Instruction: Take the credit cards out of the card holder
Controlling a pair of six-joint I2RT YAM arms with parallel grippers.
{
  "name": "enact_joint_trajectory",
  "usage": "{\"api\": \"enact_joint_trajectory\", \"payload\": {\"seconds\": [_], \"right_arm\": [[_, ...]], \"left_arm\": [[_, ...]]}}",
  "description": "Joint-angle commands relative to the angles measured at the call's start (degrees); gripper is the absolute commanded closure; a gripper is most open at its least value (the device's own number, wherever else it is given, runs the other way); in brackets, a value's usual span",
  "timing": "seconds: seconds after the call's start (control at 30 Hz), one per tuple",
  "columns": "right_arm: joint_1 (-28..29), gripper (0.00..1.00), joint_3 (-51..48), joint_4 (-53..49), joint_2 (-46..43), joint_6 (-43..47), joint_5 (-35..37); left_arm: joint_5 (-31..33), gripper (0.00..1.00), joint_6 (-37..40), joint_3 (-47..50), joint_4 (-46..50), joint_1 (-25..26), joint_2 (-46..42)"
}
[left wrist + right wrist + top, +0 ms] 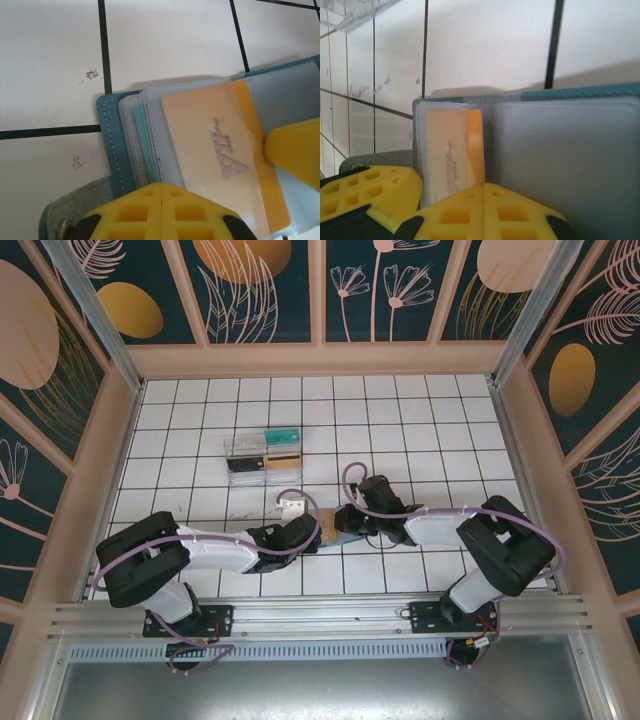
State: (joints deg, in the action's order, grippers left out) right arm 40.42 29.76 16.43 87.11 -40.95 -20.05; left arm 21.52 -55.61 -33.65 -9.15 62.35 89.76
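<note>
White tiled worktop (420,420), near edge: slate-blue bifold card holder (112,145), orange-tan plastic card (210,145) sleeved. Left gripper (162,205), right gripper (485,210) clenched at holder; pinched layer unclear. Risk: sleeve drags, card left inside.

This is a robotics lab test cell, not a lived-in room. Two black-and-white robot arms, the left arm (200,552) and the right arm (480,535), are bolted to an aluminium rail (320,618) at the near edge of a white desk (420,410) ruled in a black grid. Aluminium posts (95,315) frame printed teal botanical wall panels (265,290). Purple cables (345,480) loop along the arms. The left claw (162,200) and right claw (484,195) have yellow moulded fingers.
</note>
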Motion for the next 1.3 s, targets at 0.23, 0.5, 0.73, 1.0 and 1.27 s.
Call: {"api": "enact_joint_trajectory", "payload": {"seconds": [0.23, 0.5, 0.73, 1.0, 1.27], "right_arm": [[-4.50, 1.00, -3.20, -2.75, -6.24, 2.62, -1.44], [-4.33, 0.74, -2.53, -0.29, -3.02, 3.13, -3.57], [-3.95, 0.73, -1.47, 1.68, 1.06, 2.98, -4.57], [-3.73, 0.72, -1.09, -2.48, -1.95, 4.53, -0.68], [-4.18, 0.72, -0.58, -5.82, -5.44, 6.03, 2.12]], "left_arm": [[0.11, 1.00, -0.87, -0.30, 4.14, -0.21, 1.10], [-0.61, 1.00, -0.02, -1.50, 4.05, -0.25, 2.22], [-0.80, 1.00, 0.16, -1.69, 4.15, -0.24, 2.08], [-0.70, 1.00, 0.02, -1.51, 4.32, -0.22, 2.04], [-0.96, 1.00, 0.20, -1.74, 4.14, -0.30, 2.48]]}}
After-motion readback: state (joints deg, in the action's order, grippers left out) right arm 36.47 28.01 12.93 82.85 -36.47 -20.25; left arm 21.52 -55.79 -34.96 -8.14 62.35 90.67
